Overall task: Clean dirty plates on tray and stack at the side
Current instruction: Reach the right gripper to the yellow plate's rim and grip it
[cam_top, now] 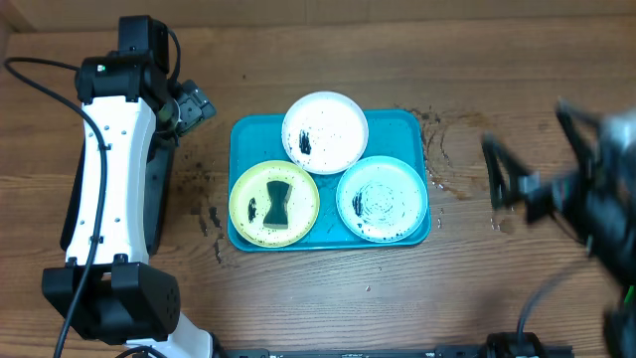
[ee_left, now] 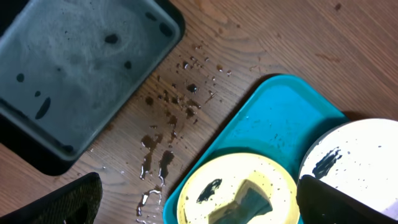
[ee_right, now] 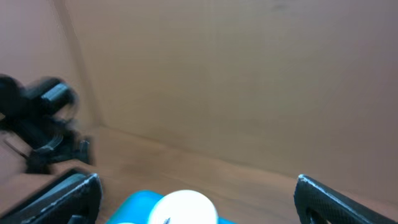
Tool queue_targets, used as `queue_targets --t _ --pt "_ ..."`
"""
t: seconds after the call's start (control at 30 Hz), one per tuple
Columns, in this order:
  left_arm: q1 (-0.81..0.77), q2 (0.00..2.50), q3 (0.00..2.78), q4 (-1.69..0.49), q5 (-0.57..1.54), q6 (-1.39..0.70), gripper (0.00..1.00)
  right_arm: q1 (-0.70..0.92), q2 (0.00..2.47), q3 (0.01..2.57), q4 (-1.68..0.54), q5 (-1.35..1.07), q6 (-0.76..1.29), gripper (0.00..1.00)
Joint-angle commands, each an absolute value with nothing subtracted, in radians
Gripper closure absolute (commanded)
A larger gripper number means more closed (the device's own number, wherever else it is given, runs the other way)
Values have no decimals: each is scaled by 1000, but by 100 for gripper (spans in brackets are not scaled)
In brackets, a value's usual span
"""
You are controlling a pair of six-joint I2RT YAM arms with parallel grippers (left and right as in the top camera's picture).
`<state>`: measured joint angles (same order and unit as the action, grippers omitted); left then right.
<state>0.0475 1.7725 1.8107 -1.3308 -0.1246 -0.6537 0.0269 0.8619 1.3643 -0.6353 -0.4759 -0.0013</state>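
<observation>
**Tray sits between two empty tools; left one is nearer the sponge**

The tray (cam_top: 248, 139) lies mid-bench with all three plates on it. The white plate (cam_top: 325, 131) is at the far edge. The yellow-green plate (cam_top: 273, 203) is at the near left and the teal-rimmed plate (cam_top: 382, 199) at the near right. All three carry black specks and smears, so I judge that cleaning has not yet got anywhere, and nothing is stacked at the side.

The left tool (cam_top: 192, 105) hovers just off the tray's far-left corner. Its fingers are spread wide and nothing is between them. From there the yellow-green plate lies toward the near right, close by, and the white plate is just beyond it.

The right tool (cam_top: 507, 184) is off the tray's right edge, apart from it. It is also wide open and empty, and the teal-rimmed plate is the one closest to it. This arm is blurred in the overhead view, so its exact pose is uncertain.

On the yellow-green plate rests a dark bow-shaped piece (cam_top: 279, 202), probably a sponge, though the view is too coarse to be sure. Its long axis runs near to far, across the tray's short side. The left tool is clearly nearer to it, so that arm seems the likelier one to pick it up.

A black tray (ee_left: 74, 74) lies on the bench to the left, with water drops (ee_left: 161, 155) between it and the turquoise tray.
</observation>
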Motion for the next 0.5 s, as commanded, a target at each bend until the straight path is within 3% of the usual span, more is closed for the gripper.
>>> queue_targets --t 0.0,0.13,0.2,0.33,0.47 --pt "45 1780 1808 -1332 -108 -670 0 33 1068 1514 -660 -886 54 0" --pt "44 1780 1808 -1332 -78 -669 0 44 1245 1534 -551 -1091 183 0" --pt "44 1780 1808 -1331 -77 -669 0 86 1322 1534 -585 -981 208 0" --pt "44 1780 1808 -1331 -77 -670 0 270 1536 1635 -885 -439 282 0" --pt "44 1780 1809 -1331 -74 -670 0 398 1734 1725 -954 -385 293 0"
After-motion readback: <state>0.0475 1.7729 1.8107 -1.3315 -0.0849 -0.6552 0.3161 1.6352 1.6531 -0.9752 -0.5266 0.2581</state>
